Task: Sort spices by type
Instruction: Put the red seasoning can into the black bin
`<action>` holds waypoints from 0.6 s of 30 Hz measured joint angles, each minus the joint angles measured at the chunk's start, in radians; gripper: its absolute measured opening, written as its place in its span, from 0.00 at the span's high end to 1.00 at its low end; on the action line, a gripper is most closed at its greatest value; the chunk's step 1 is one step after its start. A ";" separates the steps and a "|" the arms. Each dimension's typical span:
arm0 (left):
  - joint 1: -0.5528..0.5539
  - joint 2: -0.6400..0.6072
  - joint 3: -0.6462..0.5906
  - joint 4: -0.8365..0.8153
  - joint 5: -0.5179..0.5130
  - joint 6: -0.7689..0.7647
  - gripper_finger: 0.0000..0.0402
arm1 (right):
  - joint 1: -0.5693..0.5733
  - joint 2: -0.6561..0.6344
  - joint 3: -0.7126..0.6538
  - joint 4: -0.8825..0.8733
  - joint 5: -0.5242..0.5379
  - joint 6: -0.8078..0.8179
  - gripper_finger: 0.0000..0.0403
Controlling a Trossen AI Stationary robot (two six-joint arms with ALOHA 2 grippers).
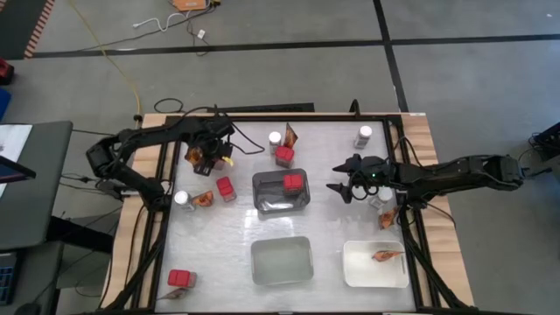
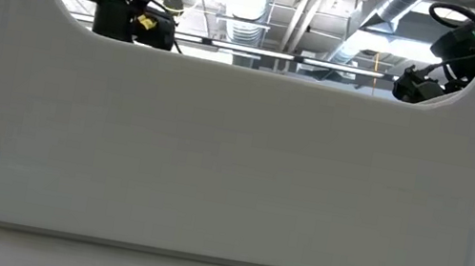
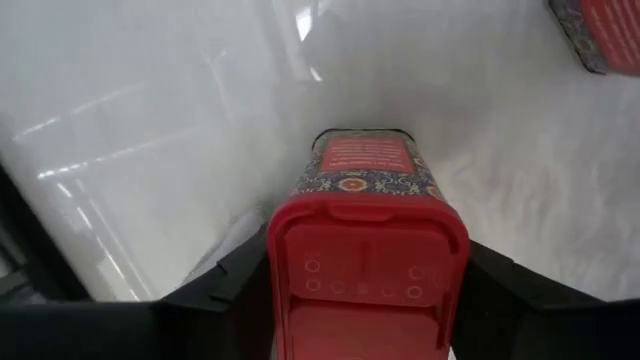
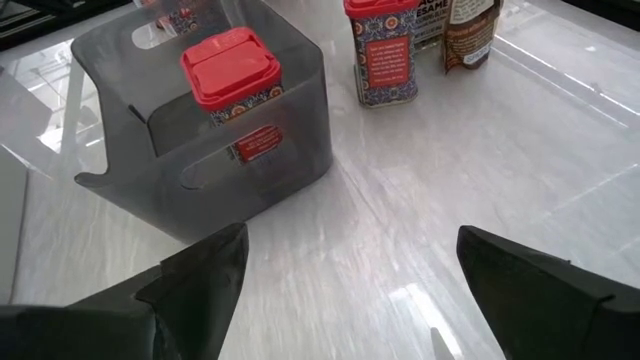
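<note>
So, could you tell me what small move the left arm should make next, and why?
Probably finish closing and lift. The left gripper has its fingers on either side of an upright red spice tin, and the grey tray already holds another red tin.

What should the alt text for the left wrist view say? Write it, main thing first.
A red-lidded spice tin with a patterned body sits between the left gripper's two dark fingers, above a pale table. Part of another red tin shows at one corner.
</note>
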 joint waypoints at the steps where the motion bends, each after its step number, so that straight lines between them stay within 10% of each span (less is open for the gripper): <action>1: -0.004 0.000 0.010 -0.007 -0.003 -0.008 0.49 | 0.000 0.000 0.000 0.000 0.000 0.000 0.04; 18: -0.203 0.000 0.395 -0.058 -0.022 -0.428 0.49 | 0.000 0.000 0.000 0.000 0.000 0.000 0.04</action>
